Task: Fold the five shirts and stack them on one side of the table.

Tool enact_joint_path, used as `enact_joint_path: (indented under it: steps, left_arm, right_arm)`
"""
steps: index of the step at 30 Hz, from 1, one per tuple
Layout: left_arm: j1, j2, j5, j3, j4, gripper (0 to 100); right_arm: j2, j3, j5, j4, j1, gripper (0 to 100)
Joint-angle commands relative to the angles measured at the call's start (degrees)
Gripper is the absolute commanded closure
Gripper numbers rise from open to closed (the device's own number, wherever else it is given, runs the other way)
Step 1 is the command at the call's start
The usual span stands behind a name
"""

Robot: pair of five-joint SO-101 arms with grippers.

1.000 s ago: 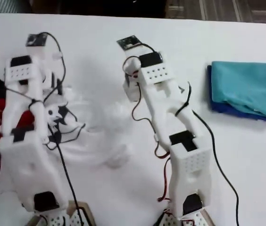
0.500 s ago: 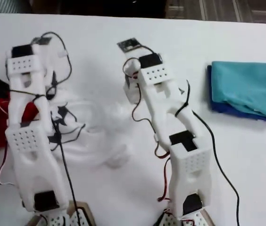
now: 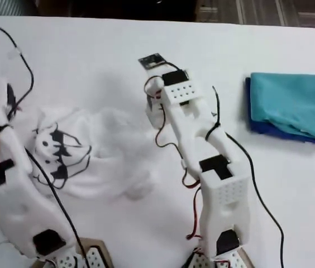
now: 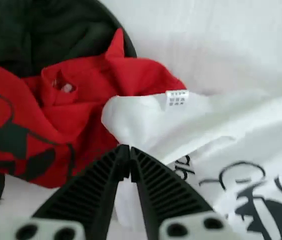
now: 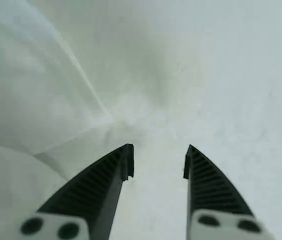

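Note:
A white shirt (image 3: 90, 151) with a black print lies crumpled between the two arms. In the left wrist view my left gripper (image 4: 129, 152) is shut on the white shirt (image 4: 206, 130), pinching a fold close to its neck label. Just beyond that fold lie a red shirt (image 4: 46, 125) with a black print and a black shirt (image 4: 41, 35). My right gripper (image 5: 156, 160) is open, held low by the white shirt's edge (image 5: 31, 90), with nothing between its fingers. A folded teal shirt (image 3: 294, 103) rests on a folded blue shirt (image 3: 275, 131) at the table's right side.
The white table (image 3: 107, 44) stretches bare behind the arms and between the right arm (image 3: 219, 184) and the folded stack. The left arm (image 3: 6, 184) stands at the table's left edge. Black and red cables hang from both arms.
The left arm has swung out to the left, dragging the white shirt with it, so the black print now lies uncovered. The right arm has barely moved.

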Motion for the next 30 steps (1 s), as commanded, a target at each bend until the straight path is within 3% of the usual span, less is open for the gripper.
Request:
enact_joint_path:
  steps: [1, 4, 10, 15, 22, 30]
  left_arm:
    - [-0.6, -9.8, -2.3, 13.6, -1.3, 97]
    - [-1.5, -14.1, -2.4, 21.8, -6.2, 97]
    - [-7.6, -20.2, -2.5, 28.2, -8.9, 97]
    - [-12.7, -23.6, -6.3, 28.3, -9.8, 97]
    - [-12.9, -23.9, -7.4, 28.6, -11.3, 97]
    - [-12.0, -23.9, -7.2, 28.6, -11.3, 97]
  right_arm:
    - [-4.2, -5.5, -1.9, -0.6, -2.9, 76.3]
    - [-4.2, -8.1, -0.7, -2.2, -7.8, 69.6]
    - [-1.5, -8.4, 2.1, -8.8, -14.5, 69.4]
    - [5.3, -8.4, 2.1, -9.4, -14.3, 69.4]
    - [7.4, -8.7, 2.0, 0.7, -14.0, 69.4]
    - [7.9, -8.5, 1.9, -5.2, -15.5, 73.8]
